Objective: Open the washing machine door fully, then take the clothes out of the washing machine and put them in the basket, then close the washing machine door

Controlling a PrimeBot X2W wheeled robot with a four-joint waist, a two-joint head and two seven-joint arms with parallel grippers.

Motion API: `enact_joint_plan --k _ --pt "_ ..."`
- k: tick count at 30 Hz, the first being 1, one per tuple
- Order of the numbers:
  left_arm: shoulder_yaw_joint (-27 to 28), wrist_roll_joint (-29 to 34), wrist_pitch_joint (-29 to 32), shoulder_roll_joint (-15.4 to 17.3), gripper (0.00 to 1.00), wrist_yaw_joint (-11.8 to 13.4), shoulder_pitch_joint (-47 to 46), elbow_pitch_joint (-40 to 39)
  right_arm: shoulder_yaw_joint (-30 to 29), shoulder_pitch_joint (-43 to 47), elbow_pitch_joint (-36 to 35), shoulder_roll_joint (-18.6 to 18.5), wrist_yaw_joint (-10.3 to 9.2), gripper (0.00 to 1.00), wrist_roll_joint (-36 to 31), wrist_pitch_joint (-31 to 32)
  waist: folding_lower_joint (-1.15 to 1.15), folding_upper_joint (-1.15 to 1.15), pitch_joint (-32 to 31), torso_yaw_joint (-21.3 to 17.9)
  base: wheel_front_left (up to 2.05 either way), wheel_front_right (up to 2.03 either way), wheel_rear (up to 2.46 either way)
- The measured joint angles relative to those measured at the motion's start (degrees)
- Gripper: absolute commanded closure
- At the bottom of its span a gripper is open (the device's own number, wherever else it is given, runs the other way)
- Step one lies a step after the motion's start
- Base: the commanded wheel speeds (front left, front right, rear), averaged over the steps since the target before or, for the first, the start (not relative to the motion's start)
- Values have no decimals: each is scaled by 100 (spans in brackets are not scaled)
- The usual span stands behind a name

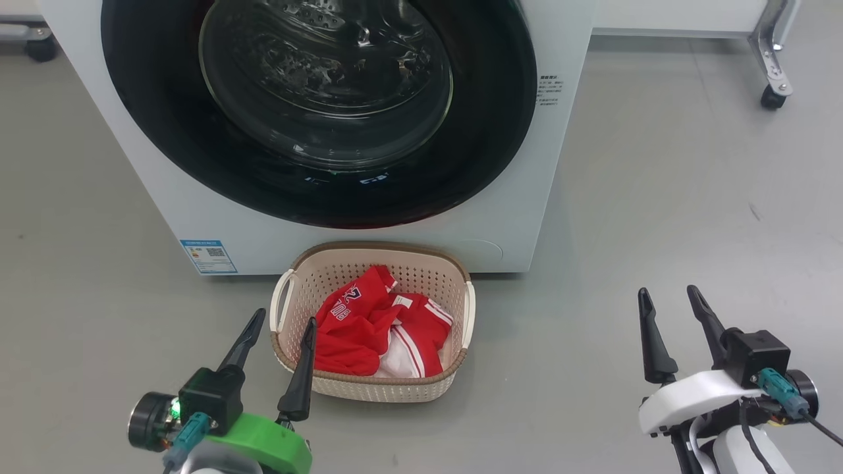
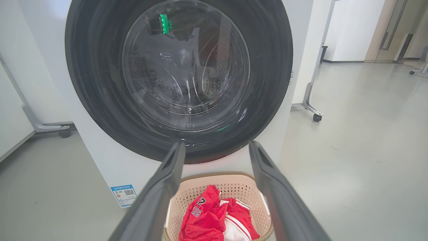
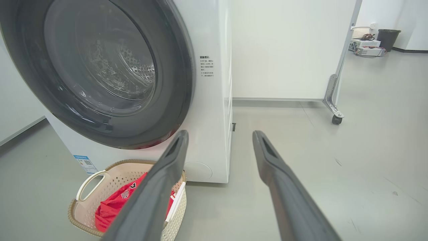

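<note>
Judging by how things lie, the task is taken to be all but finished: the washing machine door (image 1: 326,85) is seen shut against the washing machine (image 1: 132,197), though whether it has latched cannot be told. No garment can be made out through it. The clothes (image 1: 369,322) are heaped inside the basket (image 1: 369,388), which is set on the floor just before the machine. The left hand (image 1: 284,317) and right hand (image 1: 667,291) are held low, spread apart and empty.
</note>
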Motion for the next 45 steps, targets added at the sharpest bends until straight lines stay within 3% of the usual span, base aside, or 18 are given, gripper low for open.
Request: enact_joint_plan --k 11,45 --pt "26 -41 132 23 0 68 86 -108 -3 442 -475 10 -130 0 -18 0 0 0 -74 -57 0 0 0" --pt "114 -41 359 63 0 226 181 -357 47 888 -1204 1 -235 0 -62 26 0 0 -24 -60 0 0 0"
